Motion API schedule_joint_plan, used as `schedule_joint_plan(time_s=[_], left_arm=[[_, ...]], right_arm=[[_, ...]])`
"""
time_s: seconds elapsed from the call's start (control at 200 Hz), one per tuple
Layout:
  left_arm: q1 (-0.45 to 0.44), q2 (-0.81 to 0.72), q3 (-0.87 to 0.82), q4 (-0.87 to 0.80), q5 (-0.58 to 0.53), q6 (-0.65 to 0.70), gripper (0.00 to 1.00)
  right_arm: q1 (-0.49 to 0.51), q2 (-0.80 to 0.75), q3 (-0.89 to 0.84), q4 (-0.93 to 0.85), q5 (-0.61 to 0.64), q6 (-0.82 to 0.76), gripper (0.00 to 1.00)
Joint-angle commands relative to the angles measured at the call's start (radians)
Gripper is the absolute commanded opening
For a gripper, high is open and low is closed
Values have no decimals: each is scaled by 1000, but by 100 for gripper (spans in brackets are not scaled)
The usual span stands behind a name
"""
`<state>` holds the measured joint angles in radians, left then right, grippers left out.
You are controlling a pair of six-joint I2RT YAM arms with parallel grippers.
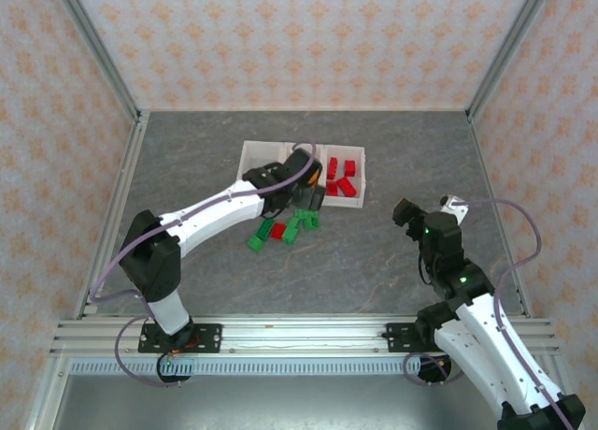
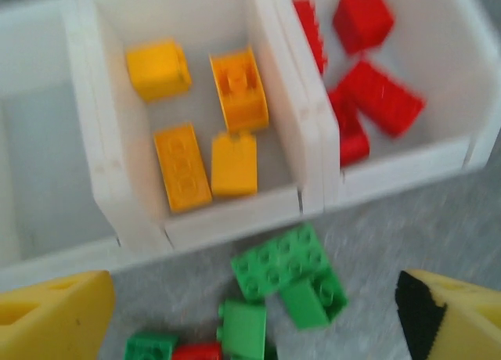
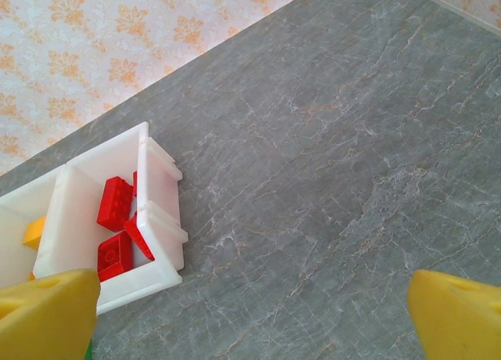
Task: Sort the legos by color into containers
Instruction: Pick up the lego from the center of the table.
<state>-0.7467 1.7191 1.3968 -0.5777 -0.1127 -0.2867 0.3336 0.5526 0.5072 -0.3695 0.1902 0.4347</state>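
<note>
The right gripper was out on the right side of the gray table, well apart from all the toys. In its own wrist view, the right gripper had its two yellow fingers spread wide, with just bare table between them.

A bit farther out, a little pile of green legos lay on the table, just in front of the containers. One red lego lay in the pile with the green ones. The left gripper hung over the far end of that pile, near the front wall of the containers. In the left wrist view, the left gripper had its fingers far apart too, and it was not pinching anything. The green legos sat below it.

Farther still were the white containers, joined in a row. The middle bin held four orange-yellow legos. The right bin held the red legos.
</note>
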Motion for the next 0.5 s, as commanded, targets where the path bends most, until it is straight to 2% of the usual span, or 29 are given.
schedule_joint_plan(time_s=[0.0,0.285,0.496], left_arm=[[-54,0,-56,-91,-15,9,91],[-74,32,-165,-101,-19,-109,89],[-72,96,-163,-127,-12,-130,80]], right_arm=[[1,0,17,3,3,19,100],[2,1,25,-13,10,31,100],[1,10,16,-2,9,34,100]])
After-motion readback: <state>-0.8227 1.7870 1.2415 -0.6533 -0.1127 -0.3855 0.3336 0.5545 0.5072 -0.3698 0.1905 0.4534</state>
